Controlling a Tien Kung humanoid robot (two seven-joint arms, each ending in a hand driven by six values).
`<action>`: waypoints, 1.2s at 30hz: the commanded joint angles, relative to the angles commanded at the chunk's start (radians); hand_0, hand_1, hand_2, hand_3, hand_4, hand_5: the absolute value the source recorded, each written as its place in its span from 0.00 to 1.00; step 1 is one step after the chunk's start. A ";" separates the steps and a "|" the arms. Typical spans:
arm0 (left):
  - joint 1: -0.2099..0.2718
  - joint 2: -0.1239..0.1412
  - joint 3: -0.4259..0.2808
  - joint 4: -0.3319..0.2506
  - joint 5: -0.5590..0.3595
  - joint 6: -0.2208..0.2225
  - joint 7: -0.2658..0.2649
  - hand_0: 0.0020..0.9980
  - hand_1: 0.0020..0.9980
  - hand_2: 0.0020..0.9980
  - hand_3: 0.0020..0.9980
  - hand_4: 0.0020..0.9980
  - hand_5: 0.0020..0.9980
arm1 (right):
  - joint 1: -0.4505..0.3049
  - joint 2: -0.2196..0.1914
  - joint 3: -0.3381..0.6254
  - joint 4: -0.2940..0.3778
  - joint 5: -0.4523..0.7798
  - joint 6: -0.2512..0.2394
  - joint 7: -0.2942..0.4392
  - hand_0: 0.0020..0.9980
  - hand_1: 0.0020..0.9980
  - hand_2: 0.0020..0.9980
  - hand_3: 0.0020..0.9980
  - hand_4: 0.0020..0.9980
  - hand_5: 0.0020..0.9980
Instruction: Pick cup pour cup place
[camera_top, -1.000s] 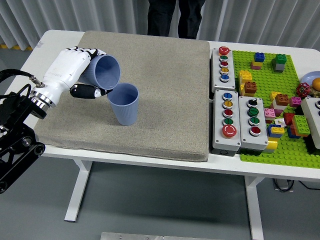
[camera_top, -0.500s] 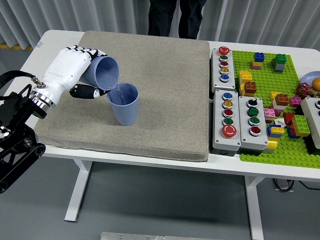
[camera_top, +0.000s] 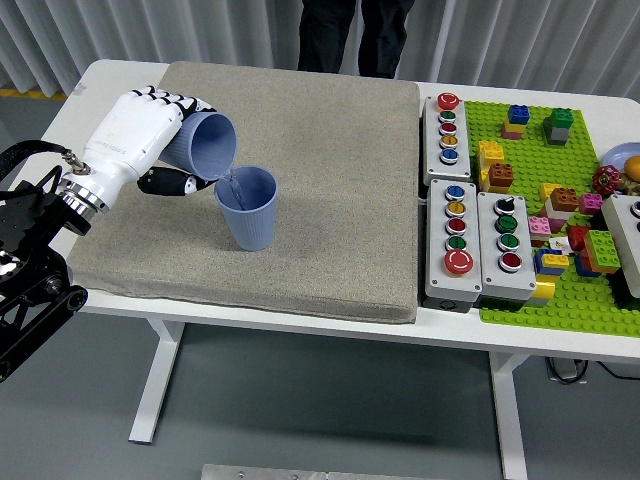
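Blue ribbed plastic cup, tipped mouth-down, sits clamped in the fingers of the left hand, its lip over a matching upright blue cup on the grey fabric mat; pouring looks underway; next, righting it and placing it on the white table.

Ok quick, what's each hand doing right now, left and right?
Left hand: closed around the tilted blue cup, its lip over the standing blue cup.
Right hand: not in view.
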 joint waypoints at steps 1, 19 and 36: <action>-0.002 0.002 0.002 0.000 0.004 -0.001 0.002 0.69 0.59 0.59 0.51 0.80 0.16 | 0.001 0.000 0.000 0.000 0.000 0.000 0.000 0.72 0.68 0.72 0.69 0.31 0.33; -0.030 0.021 0.034 -0.007 0.032 0.000 0.019 0.69 0.59 0.59 0.51 0.79 0.16 | 0.003 -0.001 -0.005 0.000 0.009 -0.001 0.001 0.72 0.68 0.72 0.69 0.31 0.32; -0.066 0.067 0.080 -0.021 0.055 0.008 0.037 0.68 0.59 0.59 0.51 0.79 0.16 | 0.003 -0.002 -0.011 0.000 0.016 -0.002 0.002 0.72 0.68 0.72 0.69 0.31 0.32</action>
